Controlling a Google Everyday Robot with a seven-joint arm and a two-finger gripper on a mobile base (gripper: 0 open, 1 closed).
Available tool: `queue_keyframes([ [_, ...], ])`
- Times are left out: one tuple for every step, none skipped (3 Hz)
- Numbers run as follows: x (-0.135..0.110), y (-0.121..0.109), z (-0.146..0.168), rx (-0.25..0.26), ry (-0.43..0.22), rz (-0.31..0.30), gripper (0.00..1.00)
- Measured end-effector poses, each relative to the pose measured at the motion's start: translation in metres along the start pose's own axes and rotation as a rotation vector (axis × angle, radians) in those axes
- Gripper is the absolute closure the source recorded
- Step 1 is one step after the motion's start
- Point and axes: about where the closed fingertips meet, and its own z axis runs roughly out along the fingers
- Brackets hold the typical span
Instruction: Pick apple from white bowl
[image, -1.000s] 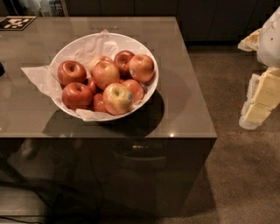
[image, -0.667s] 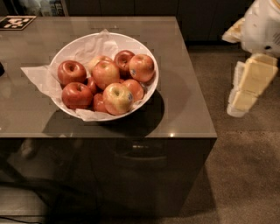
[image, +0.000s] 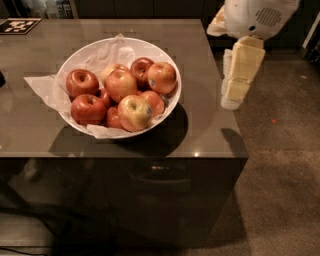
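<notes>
The white bowl (image: 150, 47) stands on the grey table, lined with crumpled white paper and holding several apples. The orange-red apple (image: 162, 77) with a small dark sticker lies at the bowl's right rear. A yellow-green apple (image: 134, 112) with a sticker lies at the front. Darker red apples (image: 81, 82) fill the left side. My gripper (image: 233, 99) hangs down from the white arm at the upper right. It is over the table's right edge, to the right of the bowl and well apart from it, holding nothing.
The table (image: 210, 130) ends just right of the bowl, with brown carpet floor (image: 280, 165) beyond. A black-and-white marker tag (image: 19, 25) lies at the table's far left corner. Dark cabinets run along the back.
My arm and gripper have moved left from the frame's right edge to the table's right edge. The bowl and apples have not moved.
</notes>
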Motion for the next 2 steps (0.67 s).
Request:
queue_keyframes([
  [-0.0227,0.0038,0.0113,-0.036,-0.062,-0.048,0.00],
  [-0.0265,-0.0021,0.0103,-0.009,-0.073,-0.047,0.00],
])
